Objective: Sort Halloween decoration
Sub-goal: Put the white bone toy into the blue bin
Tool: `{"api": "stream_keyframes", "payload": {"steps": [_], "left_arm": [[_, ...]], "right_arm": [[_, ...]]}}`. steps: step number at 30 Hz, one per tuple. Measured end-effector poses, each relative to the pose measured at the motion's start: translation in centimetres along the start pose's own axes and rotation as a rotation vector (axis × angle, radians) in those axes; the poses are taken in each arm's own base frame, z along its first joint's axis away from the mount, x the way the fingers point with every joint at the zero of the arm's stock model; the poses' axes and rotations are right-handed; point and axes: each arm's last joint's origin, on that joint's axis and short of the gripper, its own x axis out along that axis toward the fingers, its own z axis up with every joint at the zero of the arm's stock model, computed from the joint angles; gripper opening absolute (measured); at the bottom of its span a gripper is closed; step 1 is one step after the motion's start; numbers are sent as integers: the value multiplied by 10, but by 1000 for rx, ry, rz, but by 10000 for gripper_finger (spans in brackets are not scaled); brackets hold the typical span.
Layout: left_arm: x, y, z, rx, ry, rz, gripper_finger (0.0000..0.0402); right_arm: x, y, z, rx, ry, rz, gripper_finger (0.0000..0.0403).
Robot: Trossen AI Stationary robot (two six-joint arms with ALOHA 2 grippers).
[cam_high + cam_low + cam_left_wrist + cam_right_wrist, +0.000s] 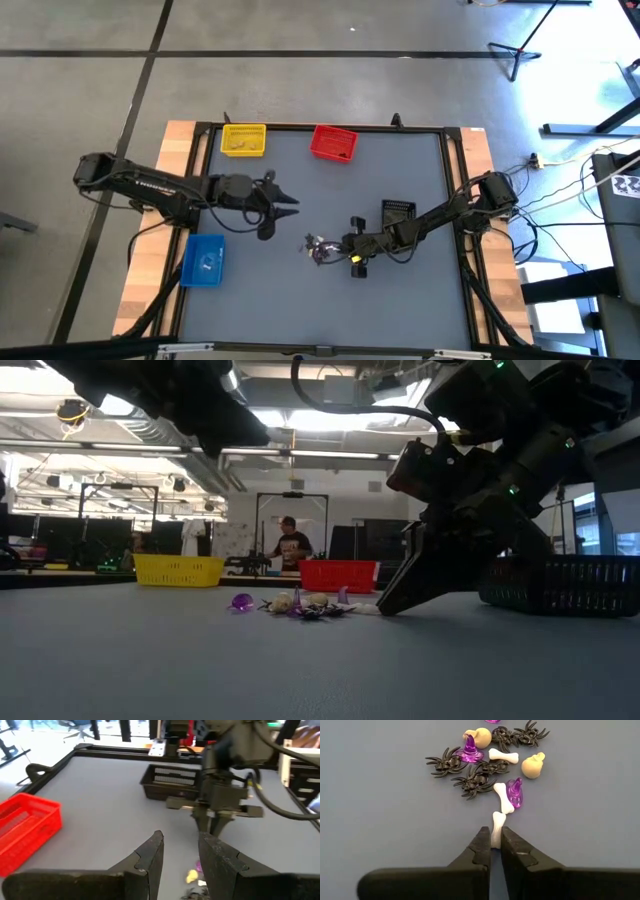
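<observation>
The Halloween decoration is a small pile of trinkets [490,765] lying on the grey table: dark spiders, purple witch hats, pale tan skulls and white bones. It also shows in the high view [318,247] and the low view [300,605]. My right gripper [496,834] stands at the pile's right edge with its tips down at the table [385,608], shut on a white bone. My left gripper [285,212] hovers open to the left of the pile, above the table, and points toward it [181,845]. My right gripper pinches a white bone by its near end [496,836] between the two fingertips, only at their free ends. The fingers come slanting down from the table's right side and lie along the bone. The bone's far end [499,817] lies on the table beside another bone.
A yellow bin [243,139] and a red bin [334,143] stand at the far edge. A blue bin [204,259] sits near the left edge, and a black bin [398,213] lies under the right arm. A person [290,545] stands in the room beyond.
</observation>
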Motion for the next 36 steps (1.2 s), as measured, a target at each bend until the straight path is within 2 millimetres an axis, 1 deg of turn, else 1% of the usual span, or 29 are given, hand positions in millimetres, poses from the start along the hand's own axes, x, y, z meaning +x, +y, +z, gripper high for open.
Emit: {"api": "stream_keyframes", "payload": {"steps": [5, 10, 17, 22, 28, 33, 36], "left_arm": [[-1, -10, -1, 14, 2, -40, 114], [-2, -17, -1, 24, -2, -69, 114], [-4, -29, 5, 28, -80, -124, 114], [-2, -36, 6, 30, -111, -150, 114], [13, -42, -5, 41, -66, -140, 114], [22, -42, -15, -33, -17, -106, 114], [25, -42, -18, -97, 5, -102, 114]], "right_arm": [[-5, 0, 2, 1, -4, 1, 25], [-11, 0, 9, 8, -40, 9, 25], [-21, -1, 23, 15, -116, -20, 25], [-23, 3, 44, -46, -187, -33, 26], [-28, 7, 75, -149, -275, -78, 26], [-33, 8, 93, -226, -322, -129, 26], [-35, 9, 100, -273, -339, -152, 26]]}}
